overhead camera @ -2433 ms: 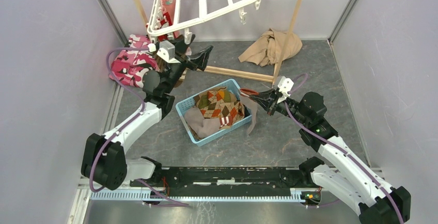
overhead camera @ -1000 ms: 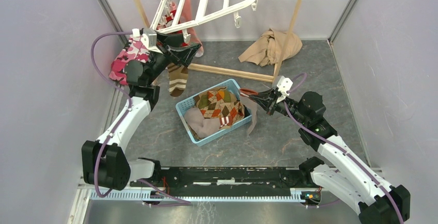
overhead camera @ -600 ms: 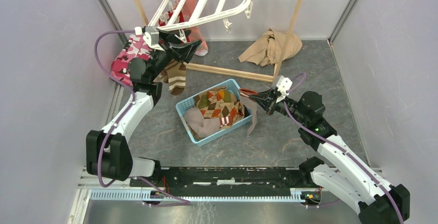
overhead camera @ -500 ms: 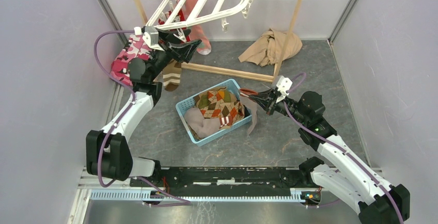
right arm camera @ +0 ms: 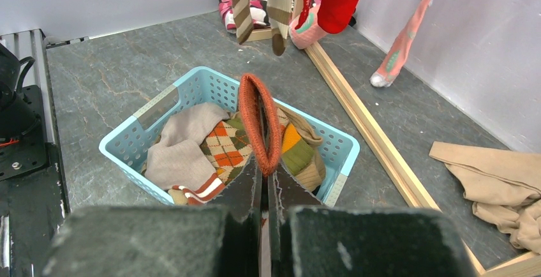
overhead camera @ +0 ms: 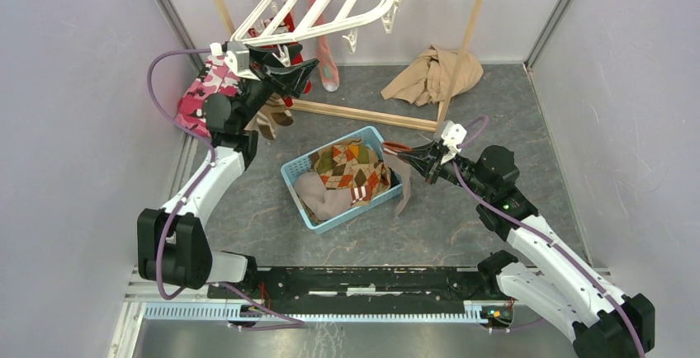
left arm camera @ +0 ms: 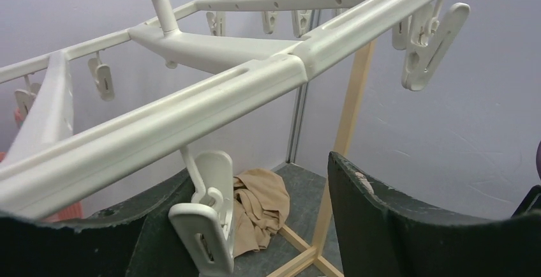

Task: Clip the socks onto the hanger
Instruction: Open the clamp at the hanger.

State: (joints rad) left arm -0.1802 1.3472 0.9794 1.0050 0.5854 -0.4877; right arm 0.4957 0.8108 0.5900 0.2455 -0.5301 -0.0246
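Note:
The white hanger [overhead camera: 326, 7] hangs tilted at the back, with a red sock [overhead camera: 285, 26], a pink sock [overhead camera: 328, 69] and a brown-striped sock [overhead camera: 269, 120] clipped to it. My left gripper [overhead camera: 299, 72] is open, raised just under the hanger's near rail [left arm camera: 191, 111]. A white clip [left arm camera: 204, 226] dangles between its jaws, close to the left finger. My right gripper [overhead camera: 415, 162] is shut on the rust-orange cuff of a sock [right arm camera: 261, 120], held above the right rim of the blue basket [overhead camera: 297, 183]. Argyle, taupe and olive socks lie in the basket [right arm camera: 127, 138].
A wooden pole rack stands around the hanger, its base bar [overhead camera: 363, 116] on the floor behind the basket. A pink camouflage garment [overhead camera: 196, 98] lies at the back left. A beige cloth [overhead camera: 433, 73] lies at the back right. Walls close in on three sides.
My left arm has risen and moved back-left under the hanger. The hanger has tipped and swung, and the hanging socks have swayed with it. The right arm and its sock have not moved.

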